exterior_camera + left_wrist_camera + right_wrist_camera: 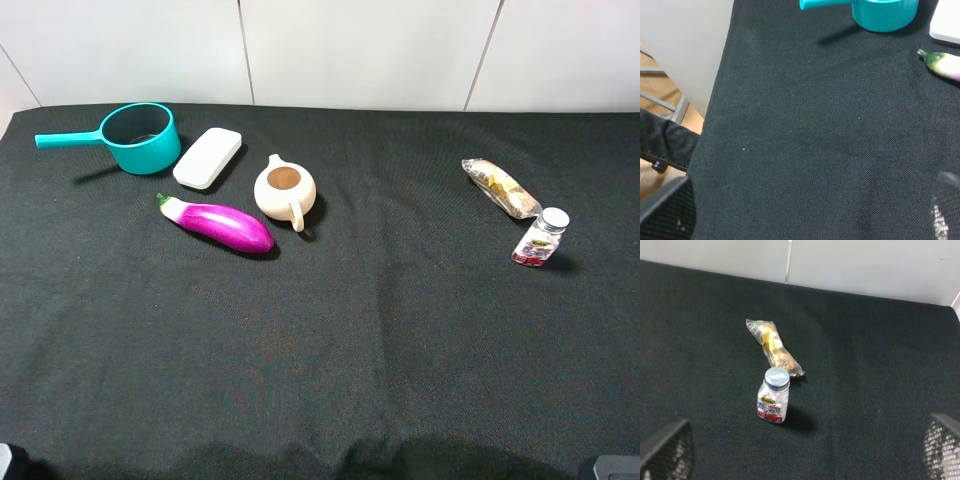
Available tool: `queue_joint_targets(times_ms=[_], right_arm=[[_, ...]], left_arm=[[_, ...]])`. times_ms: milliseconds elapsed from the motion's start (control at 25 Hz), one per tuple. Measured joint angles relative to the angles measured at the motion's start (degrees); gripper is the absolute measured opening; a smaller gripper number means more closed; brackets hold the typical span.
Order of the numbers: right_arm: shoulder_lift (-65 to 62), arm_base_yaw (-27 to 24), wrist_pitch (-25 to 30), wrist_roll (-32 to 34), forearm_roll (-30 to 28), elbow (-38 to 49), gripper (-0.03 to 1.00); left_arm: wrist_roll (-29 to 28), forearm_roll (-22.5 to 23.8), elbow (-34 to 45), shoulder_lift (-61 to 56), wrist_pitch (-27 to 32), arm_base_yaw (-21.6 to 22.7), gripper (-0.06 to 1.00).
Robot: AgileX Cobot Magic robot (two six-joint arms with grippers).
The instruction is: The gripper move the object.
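1. Exterior high view: a black cloth-covered table fills nearly the whole picture, with pale wall panels behind it.
2. On the left side of the cloth a teal saucepan stands upright, its handle pointing toward the left edge.
3. A purple eggplant lies on its side nearer the camera than the saucepan, green stem end toward the saucepan.
4. A cream-coloured teapot with brown contents sits just to the right of the eggplant, close to it but apart.
5. A white flat case lies between the saucepan and the teapot, angled.
6. The object, a clear-wrapped pack of tan and yellow snacks, lies flat on the right side of the cloth, slanted, well apart from the left-hand group.
7. A small bottle with a silver cap stands upright just beside the nearer end of the pack; whether they touch I cannot tell.
8. The right gripper shows in the right wrist view only as two dark mesh fingertips at the picture's corners, spread wide, holding nothing, with pack and bottle ahead between them.
9. The left gripper is likewise spread wide over bare cloth, empty.
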Motion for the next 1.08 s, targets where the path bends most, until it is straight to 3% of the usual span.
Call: queue_joint_targets(times_ms=[1080], right_arm=[[0.00,0.00,-0.01,-0.02,0.00,0.02,0.69]], left_arm=[[0.00,0.00,0.00,0.00,0.00,0.00,0.99]])
